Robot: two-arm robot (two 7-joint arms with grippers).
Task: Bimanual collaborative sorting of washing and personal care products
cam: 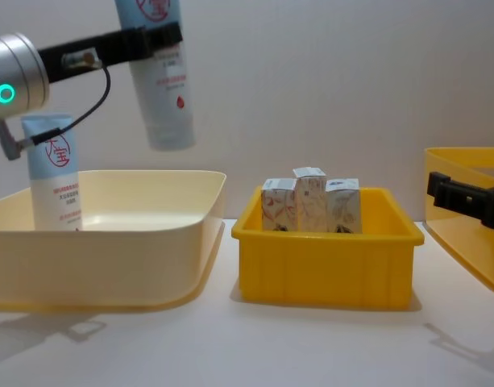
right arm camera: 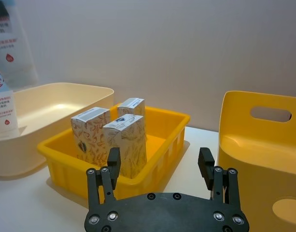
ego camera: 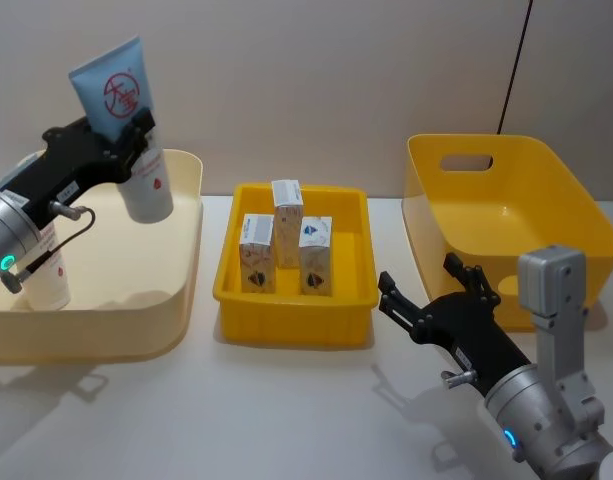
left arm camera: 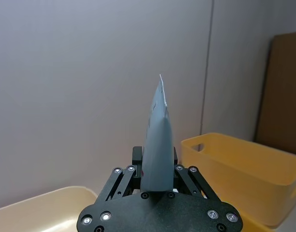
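Tube [ego camera: 111, 90] hung clamped in your left claw [ego camera: 136, 135], high over the tray [ego camera: 181, 290], likely to clear its rim; your right claw [ego camera: 418, 280] sat spread, empty, near the cartons [ego camera: 286, 240].

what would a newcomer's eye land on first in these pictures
The left hand grips a pale-blue tube and holds it high above the cream tray, cap end down. In the middle, three white cartons stand upright in the shallow yellow bin. The right hand hovers open and low between that bin and the deep yellow bin on the right.
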